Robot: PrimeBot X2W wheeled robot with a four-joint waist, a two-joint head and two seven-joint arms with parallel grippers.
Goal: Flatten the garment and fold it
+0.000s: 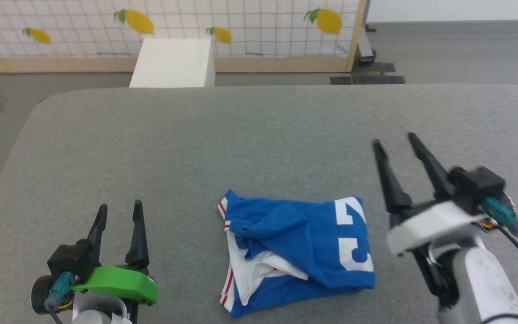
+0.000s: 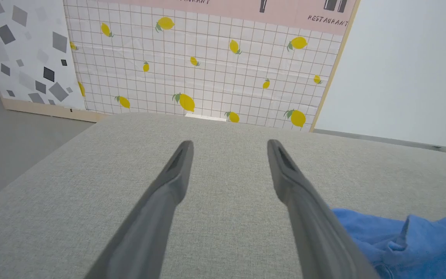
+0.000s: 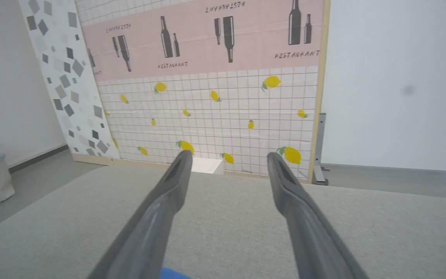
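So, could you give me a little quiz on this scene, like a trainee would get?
1. True or false: the blue jersey shirt lies spread out flat, sleeves wide, on the grey padded table.
2. What does the right gripper hold? A) the shirt B) nothing, its jaws are open C) a towel
3. Which gripper carries the bright green cover?

Key: 1. False, it lies as a rumpled bundle. 2. B. 3. The left gripper.
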